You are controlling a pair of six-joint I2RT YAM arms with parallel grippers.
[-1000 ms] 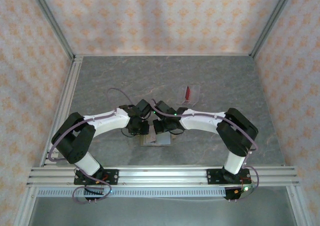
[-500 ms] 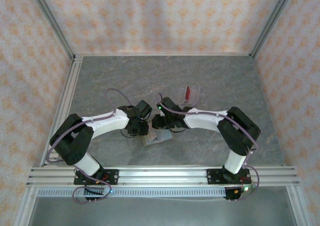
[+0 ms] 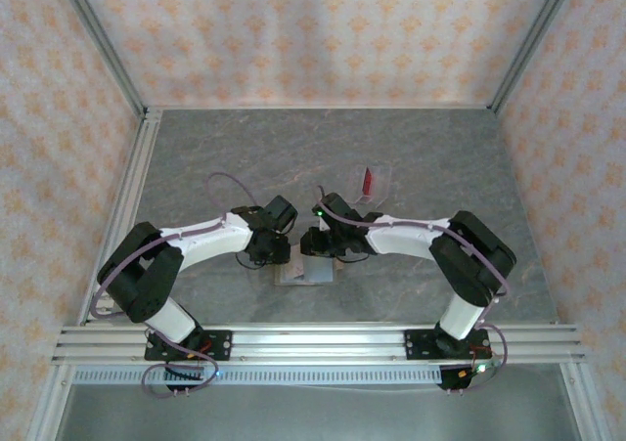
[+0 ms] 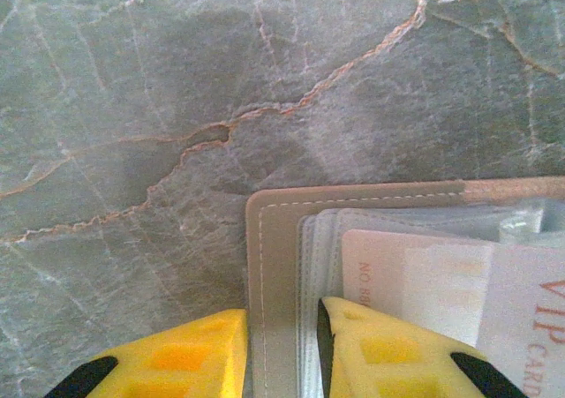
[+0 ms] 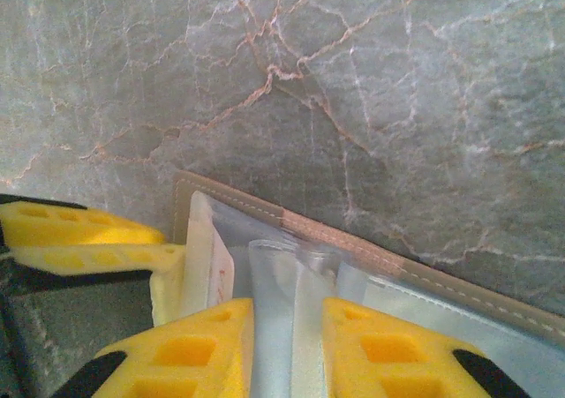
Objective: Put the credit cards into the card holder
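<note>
Card holder lies open and flat on the table, near the middle, grey inside up with its clear sleeves fanned across it. A pale card with red lettering sits in one of them. On its left edge you've got the left gripper standing part open over the tan cover, one finger either side of the stitched border. On the right side, the right gripper stands with its fingers a little apart astride a clear sleeve (whether it pinches that sleeve or merely straddles it, I cannot tell). Farther back and to the right, well apart from the card holder, a red card stands upright in the clear stand. My read: that one comes next. To do it well, lift the right fingers straight up off the sleeve so nothing drags. Treat the left gripper as your anchor. Then bring the next card in edge-first, flat along the sleeve mouth, not down onto it.
</note>
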